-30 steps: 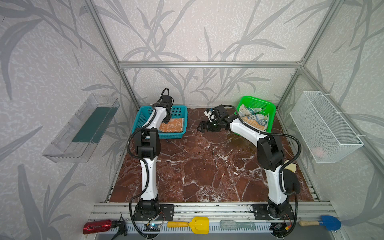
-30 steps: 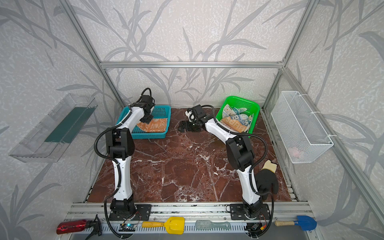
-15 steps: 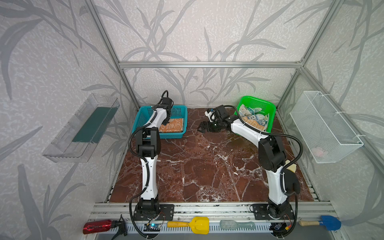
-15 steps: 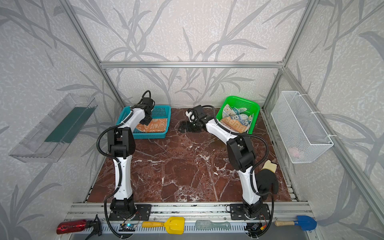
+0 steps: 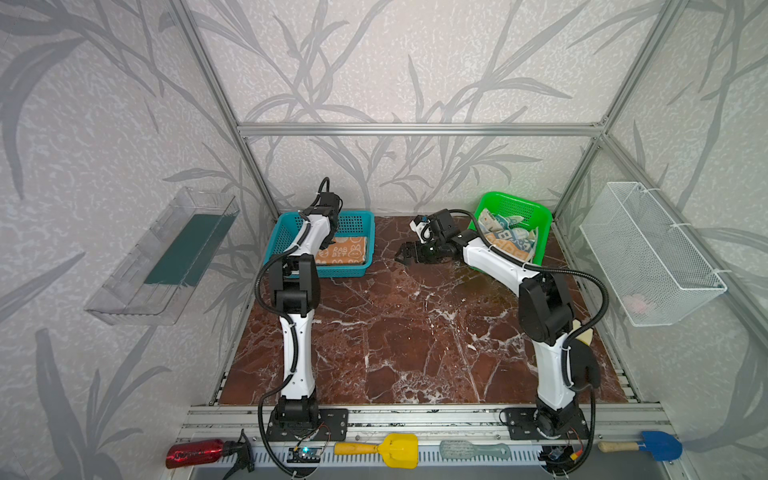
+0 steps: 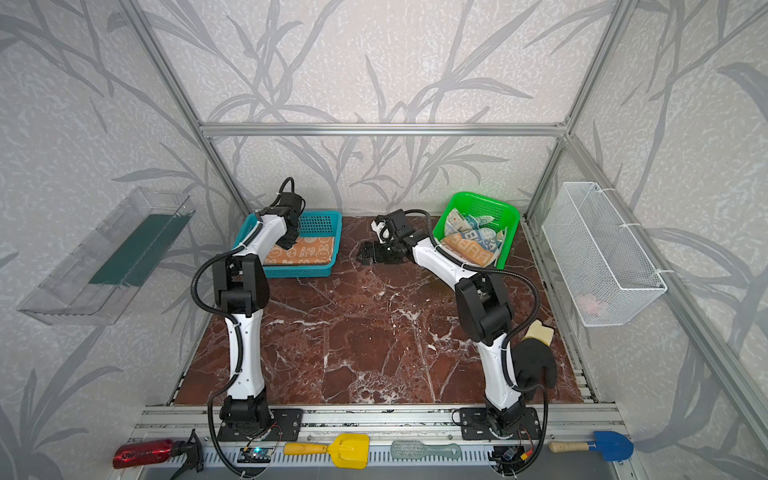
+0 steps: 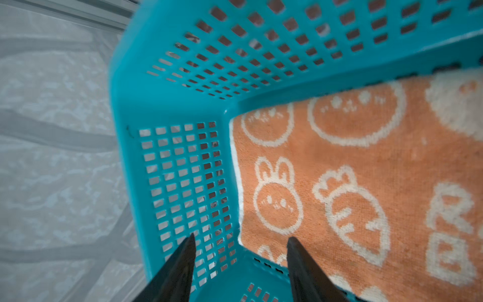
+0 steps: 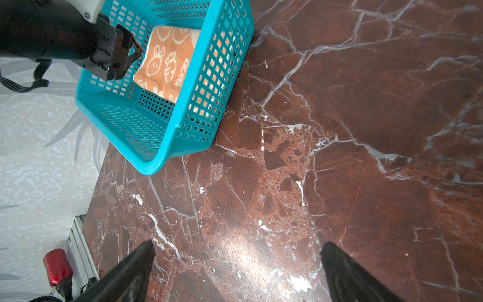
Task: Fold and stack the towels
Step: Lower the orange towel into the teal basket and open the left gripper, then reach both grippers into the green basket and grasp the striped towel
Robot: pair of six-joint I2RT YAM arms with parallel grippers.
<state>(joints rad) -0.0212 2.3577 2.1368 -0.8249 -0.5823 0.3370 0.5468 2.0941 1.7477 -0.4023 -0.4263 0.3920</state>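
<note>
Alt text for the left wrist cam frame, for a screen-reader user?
An orange towel with white bunnies, a carrot and letters lies flat in a teal plastic basket. The left pincer is open and empty, poised over the basket's corner at the towel's edge.

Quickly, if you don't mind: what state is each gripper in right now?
Left gripper: open, empty, over the teal basket beside the orange towel.
Right gripper: open, empty, above the table.

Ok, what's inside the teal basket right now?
A folded orange towel lies flat in the teal basket, with the left gripper, fingers open, over one corner. Anything beneath the towel is covered.
</note>
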